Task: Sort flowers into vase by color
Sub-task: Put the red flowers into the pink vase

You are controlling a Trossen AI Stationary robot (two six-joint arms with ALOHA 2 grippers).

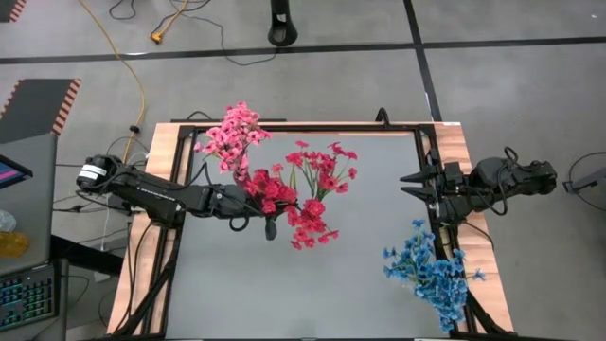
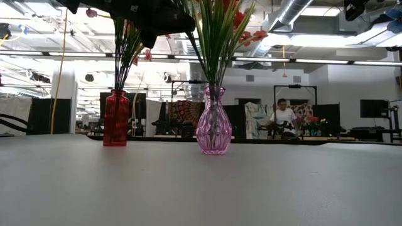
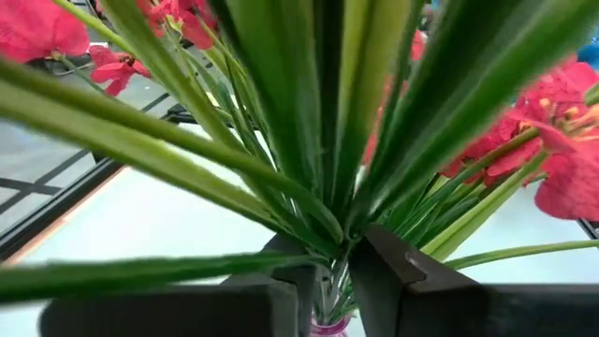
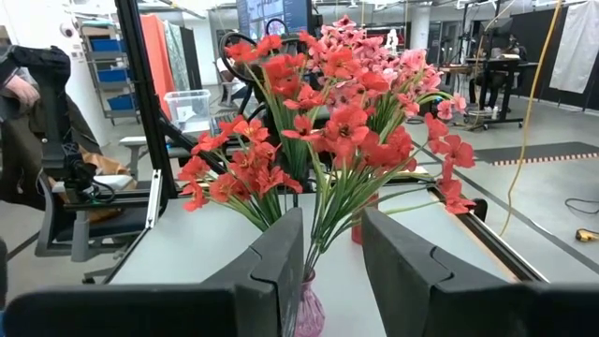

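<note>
The left gripper hangs above the pink vase, jaws slightly apart around the green stems of the red flowers — whether they grip, I cannot tell. The right gripper waits at the surface's edge, jaws apart, empty.

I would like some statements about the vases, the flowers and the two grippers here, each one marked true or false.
1. Two vases stand on the table, a red vase and a pink vase. True.
2. The blue flowers stand in the pink vase. False: they lie at the table's edge, on the right arm's side.
3. The left gripper is among the red flowers over the pink vase. True.
4. The right gripper holds a blue sprig. False: it waits at the table's edge with nothing between its fingers.
5. The red vase is empty. False: green stems stand in it.
</note>
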